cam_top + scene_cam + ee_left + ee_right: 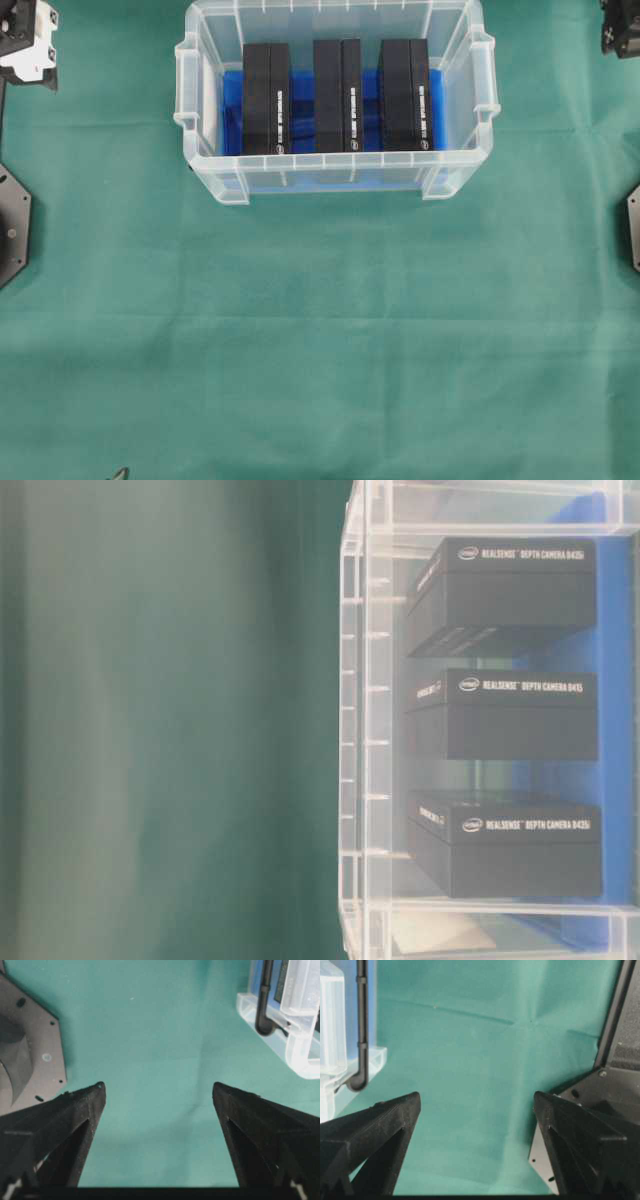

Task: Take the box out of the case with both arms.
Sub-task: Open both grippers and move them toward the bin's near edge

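Observation:
The case (pixel 203 178), a clear plastic bin lined with blue, stands at the far middle of the green cloth. Three black boxes stand upright in it side by side: left (pixel 266 97), middle (pixel 337 95), right (pixel 405 94). The table-level view shows their printed labels through the case wall (pixel 365 770). My left gripper (pixel 159 1086) is open over bare cloth, with the case's corner (pixel 300 1055) to its upper right. My right gripper (pixel 477 1096) is open too, the case's corner (pixel 332 1035) at its left. Both arms sit far from the case, at the top corners: left arm (pixel 25 40), right arm (pixel 622 25).
Arm base plates sit at the table's left edge (pixel 12 225) and right edge (pixel 633 225); each also shows in its own wrist view, the left base plate (pixel 30 1050) and the right base plate (pixel 590 1095). A thin black curved bar (pixel 264 1005) stands by the case corner. Green cloth (pixel 320 340) covers the table.

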Controlling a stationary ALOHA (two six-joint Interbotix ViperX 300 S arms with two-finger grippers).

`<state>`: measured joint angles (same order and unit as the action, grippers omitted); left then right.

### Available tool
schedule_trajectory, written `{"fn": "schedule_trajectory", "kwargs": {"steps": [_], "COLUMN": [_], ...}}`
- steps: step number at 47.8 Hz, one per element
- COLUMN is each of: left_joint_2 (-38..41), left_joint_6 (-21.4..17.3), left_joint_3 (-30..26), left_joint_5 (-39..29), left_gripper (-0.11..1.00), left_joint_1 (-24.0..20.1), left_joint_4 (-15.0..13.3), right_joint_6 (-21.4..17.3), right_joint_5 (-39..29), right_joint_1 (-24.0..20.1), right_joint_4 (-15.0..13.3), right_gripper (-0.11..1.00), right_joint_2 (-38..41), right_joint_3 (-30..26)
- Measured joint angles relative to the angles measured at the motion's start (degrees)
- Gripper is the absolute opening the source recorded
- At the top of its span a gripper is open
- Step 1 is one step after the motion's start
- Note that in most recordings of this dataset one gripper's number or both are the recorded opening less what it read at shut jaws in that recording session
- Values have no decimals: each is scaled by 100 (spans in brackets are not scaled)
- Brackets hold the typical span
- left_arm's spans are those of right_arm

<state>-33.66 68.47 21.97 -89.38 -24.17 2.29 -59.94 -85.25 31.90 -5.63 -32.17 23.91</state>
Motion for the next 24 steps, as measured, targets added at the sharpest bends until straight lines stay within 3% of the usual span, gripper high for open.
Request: {"fn": "schedule_trajectory", "kwargs": {"steps": [11, 24], "left_joint_2": [149, 993], "left_joint_6": [193, 299], "left_joint_3": [-79, -677], "left_joint_5": [0, 9], "left_gripper": [83, 83], "left_joint_1": [0, 123], "left_joint_4": [0, -9], "right_joint_6": [-26, -88], "right_joint_5": [26, 527], "right_joint_1": [-53, -457], "right_joint_4": [105, 229], "right_gripper": [96, 96], "right_joint_2": [79, 853], "right_joint_3": [0, -369]}}
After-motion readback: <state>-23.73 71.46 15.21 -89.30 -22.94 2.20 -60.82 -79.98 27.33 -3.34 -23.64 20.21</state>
